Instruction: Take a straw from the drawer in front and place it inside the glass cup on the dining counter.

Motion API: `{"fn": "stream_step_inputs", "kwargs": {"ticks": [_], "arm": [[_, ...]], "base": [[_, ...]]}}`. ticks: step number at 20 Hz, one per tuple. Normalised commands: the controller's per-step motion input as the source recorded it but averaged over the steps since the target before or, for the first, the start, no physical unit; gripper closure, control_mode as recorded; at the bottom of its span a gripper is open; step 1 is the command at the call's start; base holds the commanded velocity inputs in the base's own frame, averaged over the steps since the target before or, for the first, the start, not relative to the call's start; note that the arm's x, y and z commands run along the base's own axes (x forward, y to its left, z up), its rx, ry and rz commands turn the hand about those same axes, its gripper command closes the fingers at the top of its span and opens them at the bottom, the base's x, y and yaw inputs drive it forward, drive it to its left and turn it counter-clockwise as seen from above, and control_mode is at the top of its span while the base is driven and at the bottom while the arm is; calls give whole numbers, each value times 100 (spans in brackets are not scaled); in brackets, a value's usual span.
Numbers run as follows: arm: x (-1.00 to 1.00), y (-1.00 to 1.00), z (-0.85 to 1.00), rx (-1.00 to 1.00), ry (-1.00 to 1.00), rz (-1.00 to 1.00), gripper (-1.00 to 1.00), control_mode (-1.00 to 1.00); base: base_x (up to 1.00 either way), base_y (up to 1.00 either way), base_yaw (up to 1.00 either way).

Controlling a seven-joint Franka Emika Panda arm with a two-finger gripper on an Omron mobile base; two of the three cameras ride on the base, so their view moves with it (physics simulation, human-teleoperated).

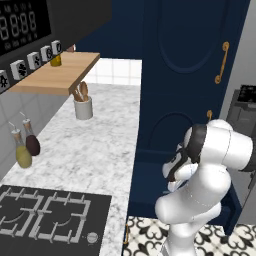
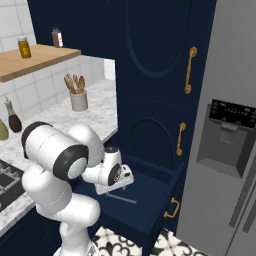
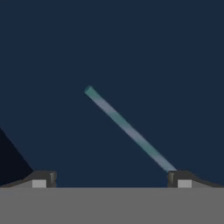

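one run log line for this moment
phase: reaching into open drawer | gripper: open, above straw | straw: flat on drawer floor, not gripped | cup: not yet reached

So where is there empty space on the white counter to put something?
The marble worktop is bare in the middle, between the utensil pot, the two oil bottles and the gas hob. It is crowded by the left wall. The open drawer is bare around the straw.
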Motion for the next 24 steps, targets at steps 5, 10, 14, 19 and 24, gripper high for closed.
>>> {"fn": "stream_step_inputs", "kwargs": {"ticks": [5, 10, 14, 19, 24], "arm": [[12, 0, -34, 0, 2, 12, -100, -100], [34, 1, -26, 0, 0, 11, -100, -100], [37, 0, -31, 0, 2, 8, -100, -100], [28, 0, -33, 0, 2, 7, -100, -100], [22, -2, -38, 0, 4, 7, -100, -100]], "base": [[0, 0, 0], [0, 0, 0], [0, 0, 0], [0, 0, 0], [0, 0, 0]]}}
